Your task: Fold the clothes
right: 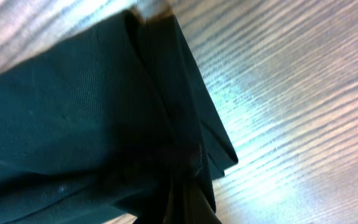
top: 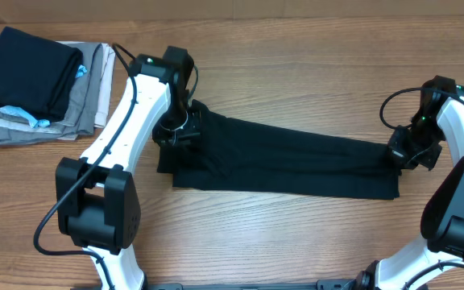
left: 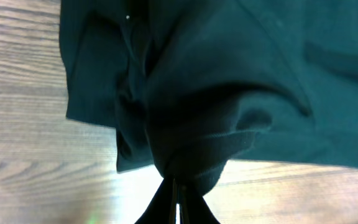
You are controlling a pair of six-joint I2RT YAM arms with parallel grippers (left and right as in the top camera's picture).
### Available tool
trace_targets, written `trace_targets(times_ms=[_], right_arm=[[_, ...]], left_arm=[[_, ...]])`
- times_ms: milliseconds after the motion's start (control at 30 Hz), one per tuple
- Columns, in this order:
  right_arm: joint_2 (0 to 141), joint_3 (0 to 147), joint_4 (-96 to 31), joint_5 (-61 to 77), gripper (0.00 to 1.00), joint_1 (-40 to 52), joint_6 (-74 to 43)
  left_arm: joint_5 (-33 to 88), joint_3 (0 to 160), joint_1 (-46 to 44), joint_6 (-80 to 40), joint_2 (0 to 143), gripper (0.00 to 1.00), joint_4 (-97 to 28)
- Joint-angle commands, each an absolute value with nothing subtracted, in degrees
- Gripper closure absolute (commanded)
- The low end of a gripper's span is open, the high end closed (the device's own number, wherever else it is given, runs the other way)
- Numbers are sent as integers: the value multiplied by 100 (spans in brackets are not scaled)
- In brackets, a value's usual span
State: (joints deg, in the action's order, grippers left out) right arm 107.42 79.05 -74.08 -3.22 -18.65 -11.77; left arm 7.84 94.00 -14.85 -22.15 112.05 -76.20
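Both jaws were shut tight on cloth. The left gripper (top: pixel 177 127) pinched a bunched-up end of the black shirt (top: pixel 296 161). The right gripper (top: pixel 401 155) pinched the other end, at a flat, folded corner. The shirt lay in the middle of the table (top: pixel 296 64). It was pulled out into one long band from left to right, and most of it rested on the wood.

The shirt looked soft, floppy and light. I think it would sag anywhere nothing held it up, so it needs two holds at once, one at each end. Thin cloth like this can slide out of a small pinch. The best place to grab is probably a corner or an edge where a few layers sit together, not the loose middle. It would not break if it dropped. The left end was lumpy and would likely need smoothing before a fold could sit flat.

There was one black shirt and two grippers, one on each end of it. There was one pile of folded clothes (top: pixel 39 89) at the far left, well apart from the shirt. The pile had a dark piece on top, grey and beige pieces under it, and little light-blue bits poking out. I could not tell how many pieces were in it.
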Motion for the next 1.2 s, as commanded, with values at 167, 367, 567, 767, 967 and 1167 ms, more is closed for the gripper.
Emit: trace_targets(times_ms=[167, 367, 567, 767, 967, 1167], right_arm=[[10645, 7752, -7472, -399, 96, -1887, -1278], [10652, 7695, -7491, -401, 96, -1887, -1356], [10652, 7756, -7491, -399, 59, -1887, -1330], [10650, 9177, -8217, -224, 48, -1887, -1310], [10624, 9929, -8973, 829, 53, -1859, -1007], [10624, 9225, -8418, 1385, 96, -1614, -856]], left_arm=[[440, 9015, -1345, -2388, 11222, 96, -7494], [408, 8965, -1341, -2434, 11222, 87, -7531], [287, 8991, -1306, -2003, 11222, 9, -7778], [301, 10195, -851, -1977, 11220, 10, -8322], [1046, 11115, -784, -1970, 11205, 35, -8394], [1498, 10339, -1280, -1973, 11238, 96, -7282]])
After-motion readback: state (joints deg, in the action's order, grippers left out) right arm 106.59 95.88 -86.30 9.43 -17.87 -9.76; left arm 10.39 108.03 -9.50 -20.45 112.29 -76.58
